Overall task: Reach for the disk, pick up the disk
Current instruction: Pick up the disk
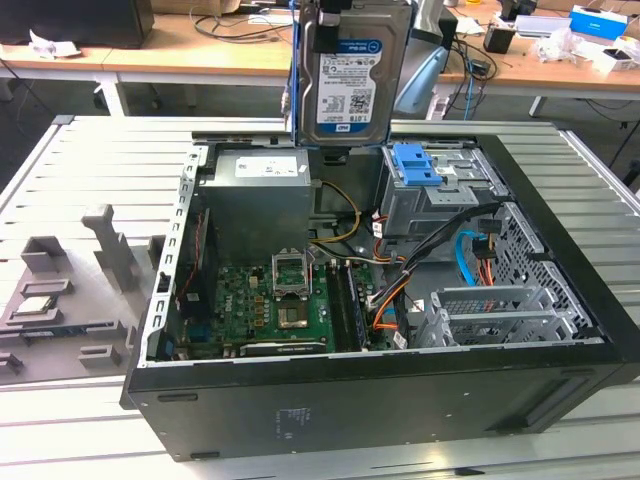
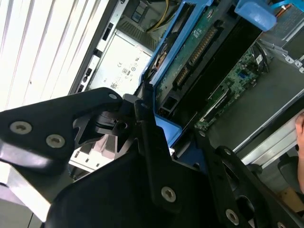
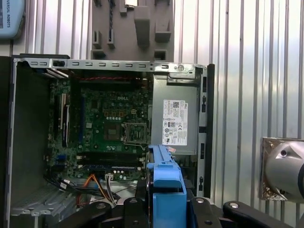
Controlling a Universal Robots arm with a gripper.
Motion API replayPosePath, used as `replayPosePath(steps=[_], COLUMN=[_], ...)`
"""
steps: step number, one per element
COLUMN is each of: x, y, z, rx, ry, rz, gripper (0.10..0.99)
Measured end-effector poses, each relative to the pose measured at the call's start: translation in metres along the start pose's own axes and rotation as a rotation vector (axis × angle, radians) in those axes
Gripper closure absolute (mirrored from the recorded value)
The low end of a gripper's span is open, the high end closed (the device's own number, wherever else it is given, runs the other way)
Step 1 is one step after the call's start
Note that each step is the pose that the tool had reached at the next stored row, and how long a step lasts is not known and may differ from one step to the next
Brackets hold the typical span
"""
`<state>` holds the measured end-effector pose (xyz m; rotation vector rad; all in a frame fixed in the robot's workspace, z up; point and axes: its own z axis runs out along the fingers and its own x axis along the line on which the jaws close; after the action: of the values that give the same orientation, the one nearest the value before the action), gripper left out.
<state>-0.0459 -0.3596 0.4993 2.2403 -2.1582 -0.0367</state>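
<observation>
- The disk (image 1: 350, 75) is held high above the open computer case (image 1: 350, 410).
- The jaws seem clamped on its blue side frame (image 3: 166, 190).
- A steady, upright hold is advised.

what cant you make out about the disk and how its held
Exterior view: top of the disk and whatever grips it, cut off by the upper edge.
First wrist view: the disk's label, as it sits edge-on; the gripper runs off the picture's edge.
Second wrist view: the disk's near end, hidden behind the gripper's black links.
</observation>
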Motion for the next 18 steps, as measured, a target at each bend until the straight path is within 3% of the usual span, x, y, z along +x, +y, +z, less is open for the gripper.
replayPosePath(steps=[18], x=[0.0278], y=[0.0010], z=[0.0001], rx=[0.000], ry=[0.0000], rz=[0.000], gripper=[0.718])
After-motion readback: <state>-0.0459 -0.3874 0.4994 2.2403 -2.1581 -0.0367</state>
